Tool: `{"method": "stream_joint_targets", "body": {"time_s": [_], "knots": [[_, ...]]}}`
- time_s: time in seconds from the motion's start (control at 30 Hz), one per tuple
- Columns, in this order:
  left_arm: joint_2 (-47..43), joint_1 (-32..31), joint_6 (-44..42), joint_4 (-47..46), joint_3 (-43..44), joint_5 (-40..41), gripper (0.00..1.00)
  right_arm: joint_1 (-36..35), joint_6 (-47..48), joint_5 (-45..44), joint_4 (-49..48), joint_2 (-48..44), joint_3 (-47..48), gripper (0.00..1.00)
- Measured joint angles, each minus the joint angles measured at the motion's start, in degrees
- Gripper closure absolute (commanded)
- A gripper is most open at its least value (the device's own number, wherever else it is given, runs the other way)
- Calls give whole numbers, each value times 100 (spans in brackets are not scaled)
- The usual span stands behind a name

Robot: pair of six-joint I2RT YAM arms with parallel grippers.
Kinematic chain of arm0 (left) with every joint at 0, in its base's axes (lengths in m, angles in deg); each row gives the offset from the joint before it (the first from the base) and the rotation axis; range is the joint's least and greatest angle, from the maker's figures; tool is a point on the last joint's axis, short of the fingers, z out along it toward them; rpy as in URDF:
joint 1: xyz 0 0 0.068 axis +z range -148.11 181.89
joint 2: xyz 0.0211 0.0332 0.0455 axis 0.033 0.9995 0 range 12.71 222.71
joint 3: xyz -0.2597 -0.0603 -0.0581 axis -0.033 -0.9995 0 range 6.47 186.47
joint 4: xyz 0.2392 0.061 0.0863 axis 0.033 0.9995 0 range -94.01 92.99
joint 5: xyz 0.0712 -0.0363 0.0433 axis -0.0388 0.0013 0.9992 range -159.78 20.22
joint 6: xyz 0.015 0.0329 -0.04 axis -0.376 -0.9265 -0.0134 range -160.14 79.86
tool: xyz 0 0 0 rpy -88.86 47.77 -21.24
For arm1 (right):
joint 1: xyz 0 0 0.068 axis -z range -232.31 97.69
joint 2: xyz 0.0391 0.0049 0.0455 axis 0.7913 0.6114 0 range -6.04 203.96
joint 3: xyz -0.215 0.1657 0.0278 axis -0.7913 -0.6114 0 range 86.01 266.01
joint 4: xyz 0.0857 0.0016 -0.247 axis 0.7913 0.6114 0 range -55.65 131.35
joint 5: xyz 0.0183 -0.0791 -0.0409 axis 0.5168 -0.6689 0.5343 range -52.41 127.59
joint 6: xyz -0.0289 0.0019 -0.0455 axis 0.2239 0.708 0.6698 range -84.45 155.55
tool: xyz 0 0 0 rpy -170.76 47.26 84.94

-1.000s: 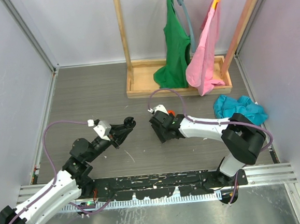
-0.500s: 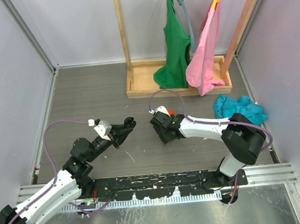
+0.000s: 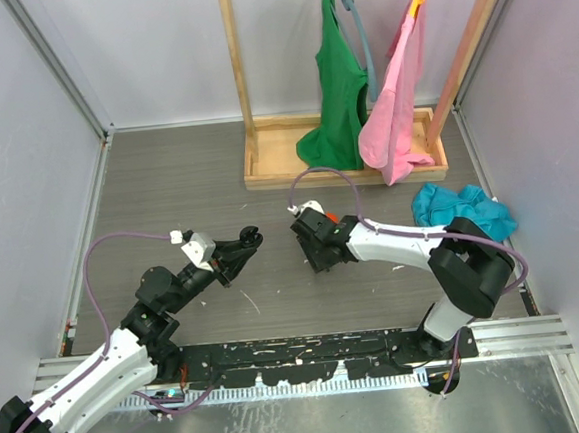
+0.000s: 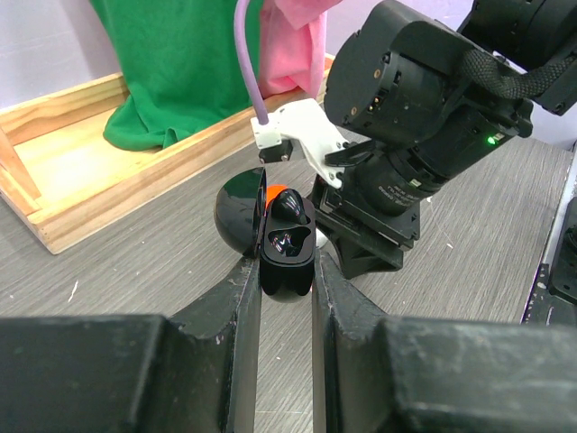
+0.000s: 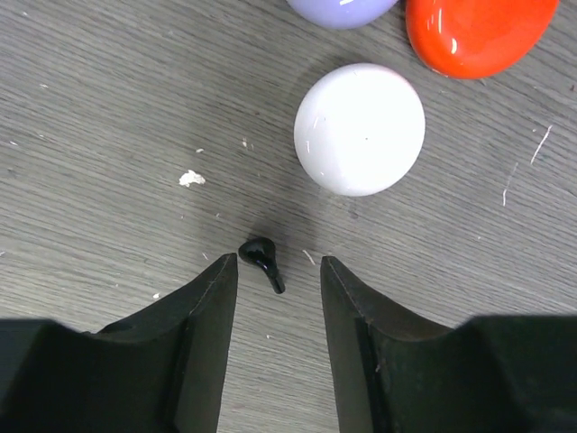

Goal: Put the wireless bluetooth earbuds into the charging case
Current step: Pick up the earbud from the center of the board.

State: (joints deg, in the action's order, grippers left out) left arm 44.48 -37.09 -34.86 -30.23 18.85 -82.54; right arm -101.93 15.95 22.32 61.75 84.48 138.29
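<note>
While the left hand [image 4: 287, 271] clamps the open black charging case [image 4: 287, 262] upright between its fingers, lid swung back and a black bud [image 4: 288, 206] showing in its tray, the right hand [image 5: 277, 266] hangs low over the grey worktop [image 5: 108, 135]. Its fingers are spread and straddle a loose black earbud [image 5: 262, 260] without touching it. Just beyond lies a white rounded shell [image 5: 359, 129], then a red shell [image 5: 478, 32] and a lilac shell [image 5: 343, 7].
</note>
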Motion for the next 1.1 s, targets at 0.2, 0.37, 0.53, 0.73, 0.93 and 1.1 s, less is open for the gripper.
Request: {"method": "stream_joint_targets", "body": {"time_s": [0.2,0.37,0.53,0.73,0.93,1.1], "knots": [[0,0,0,0,0,0,98,92,17,280,9,155,177,58],[2,0,2,0,0,0,99,120,42,466,81,413,315,62],[2,0,0,2,0,0,98,138,72,581,245,553,380,64],[2,0,0,7,0,-2,98,162,125,662,382,623,468,72],[7,0,0,9,0,-2,98,186,144,686,457,660,527,81],[72,0,-2,17,0,-4,98,186,144,684,459,651,527,83]]}}
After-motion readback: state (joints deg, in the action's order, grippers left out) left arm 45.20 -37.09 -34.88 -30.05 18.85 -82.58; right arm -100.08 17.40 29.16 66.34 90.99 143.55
